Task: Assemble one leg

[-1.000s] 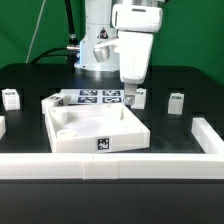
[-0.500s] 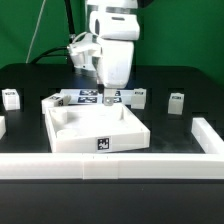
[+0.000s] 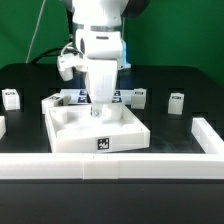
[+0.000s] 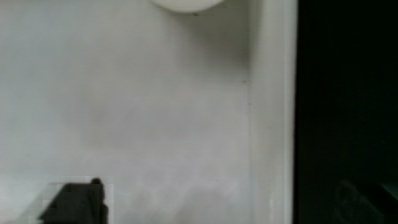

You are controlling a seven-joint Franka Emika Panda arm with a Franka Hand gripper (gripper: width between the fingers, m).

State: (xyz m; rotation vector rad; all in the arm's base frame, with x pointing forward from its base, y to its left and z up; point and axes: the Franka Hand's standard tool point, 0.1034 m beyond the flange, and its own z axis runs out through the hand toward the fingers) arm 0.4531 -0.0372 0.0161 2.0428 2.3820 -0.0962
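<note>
A flat, evenly coloured green backdrop [image 3: 190, 30] fills the space behind the workspace in the exterior view, with a thin light grey cable [image 3: 38, 35] hanging across it towards that view's left. In front of it lies a black table [image 3: 175, 135] whose matte top shows only a faint sheen. A low white rail [image 3: 60, 166] bounds its near edge, turns a corner and runs back along the exterior view's right. The light is bright and even, the shadows soft, and below the rail the picture falls to black.
</note>
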